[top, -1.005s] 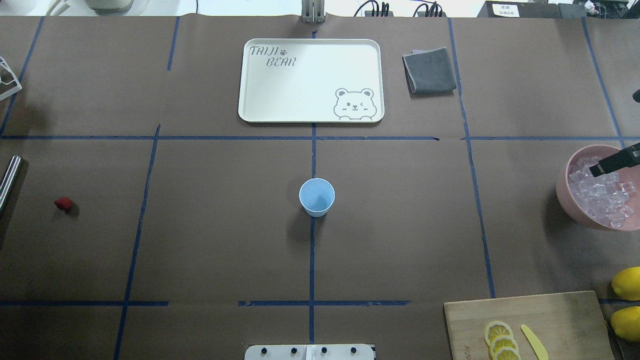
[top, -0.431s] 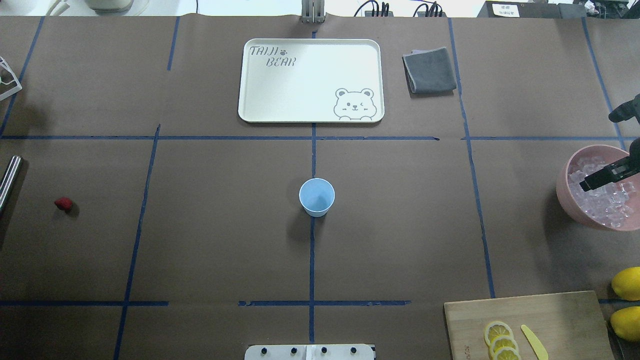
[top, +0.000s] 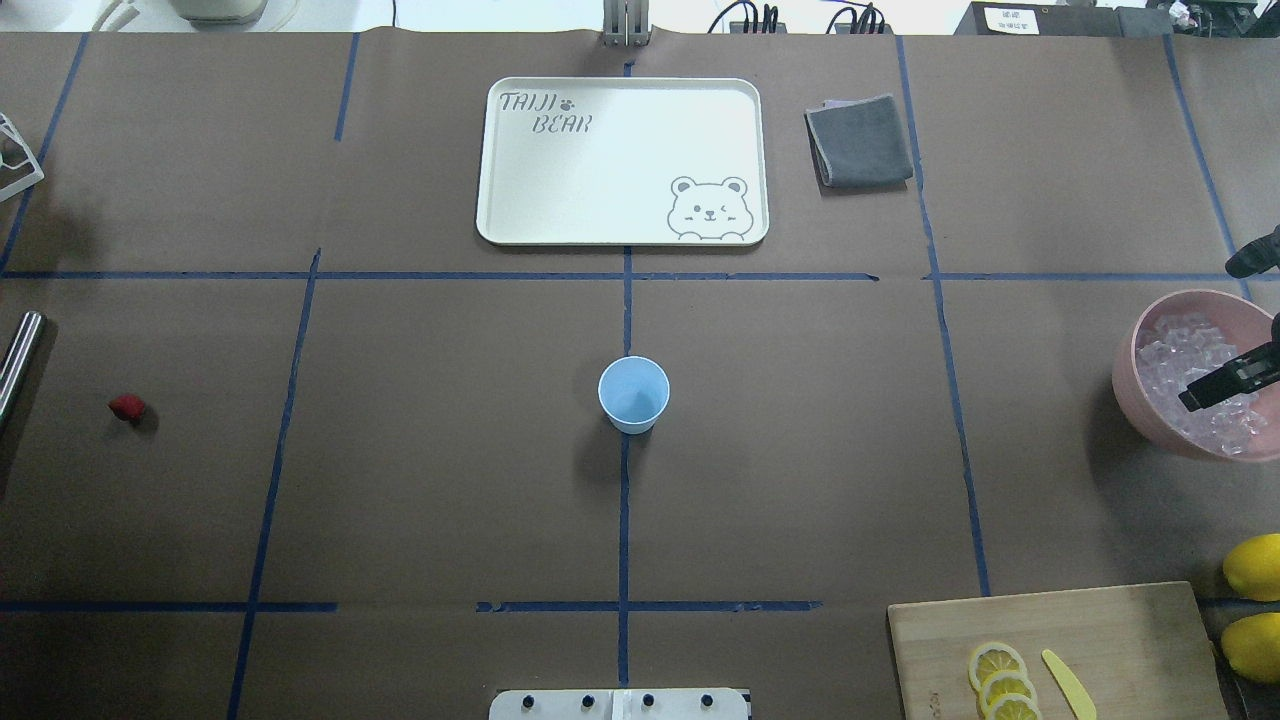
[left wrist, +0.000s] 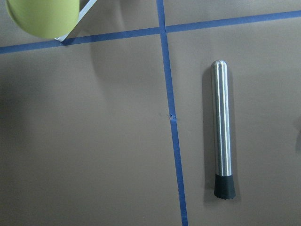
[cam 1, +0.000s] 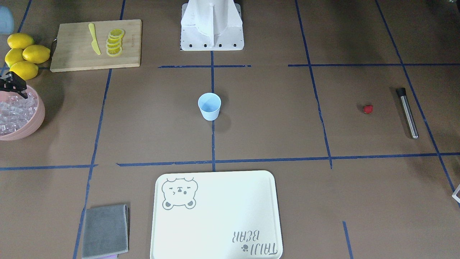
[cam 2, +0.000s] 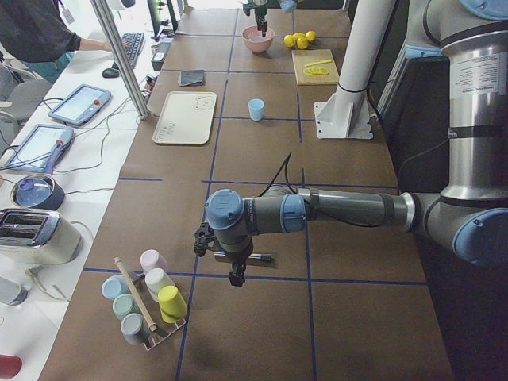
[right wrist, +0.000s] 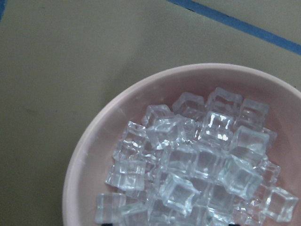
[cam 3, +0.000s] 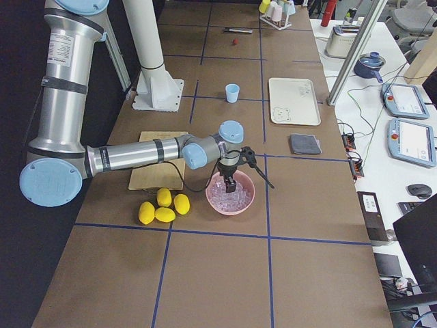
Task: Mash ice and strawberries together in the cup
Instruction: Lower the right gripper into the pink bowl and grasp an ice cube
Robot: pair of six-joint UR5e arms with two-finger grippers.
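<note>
The light blue cup [top: 633, 392] stands upright at the table's middle, and nothing shows inside it. A small red strawberry [top: 127, 406] lies far left on the paper. Ice [right wrist: 202, 160] fills the pink bowl [top: 1130, 390] at the right edge. My right gripper [top: 1208, 334] hangs over that ice, open, with both fingers over the cubes; it holds nothing. My left gripper [cam 2: 232, 266] shows only in the exterior left view, above a steel muddler [left wrist: 222, 127], and it is open.
A cream bear tray [top: 500, 200] and a grey cloth [top: 860, 140] lie at the far side. A cutting board [top: 1100, 640] with lemon slices and a yellow knife sits near right, with whole lemons [top: 1255, 567] beside it. A rack of cups [cam 2: 147, 305] stands far left.
My right gripper has shifted over the pink bowl, first further in over the ice, then toward the near side of the table. The cup, strawberry and muddler have not moved.
</note>
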